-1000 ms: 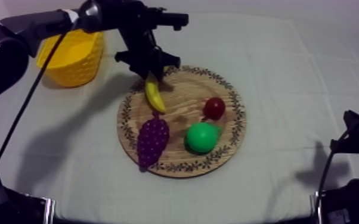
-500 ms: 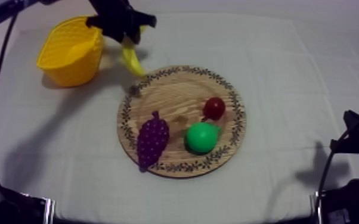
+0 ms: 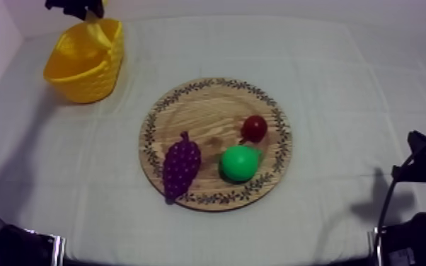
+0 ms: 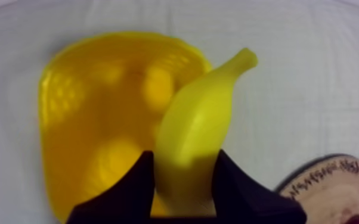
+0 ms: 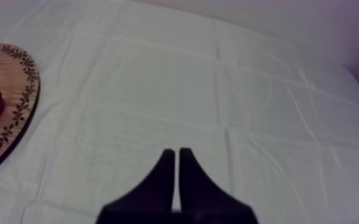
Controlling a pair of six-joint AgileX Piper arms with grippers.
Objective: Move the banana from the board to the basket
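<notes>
Basket [image 3: 88, 78] at far left, with the left gripper [image 4: 184, 159] above it, fingers clamped on the lower end of the banana [image 4: 197, 119]. The banana's long axis runs straight out from the fingers, its tip inside the basket's rim, so the drop probably needs no shift further over the basket. Board [image 3: 202, 106] at centre. Right gripper [image 5: 177, 161] well apart, fingers pressed together on nothing.

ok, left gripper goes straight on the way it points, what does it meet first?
Probably the yellow basket: the left gripper, shut on the banana, points down into its opening, close to the rim. The banana's tip is near that rim, so it may touch there first; depth unclear.
</notes>
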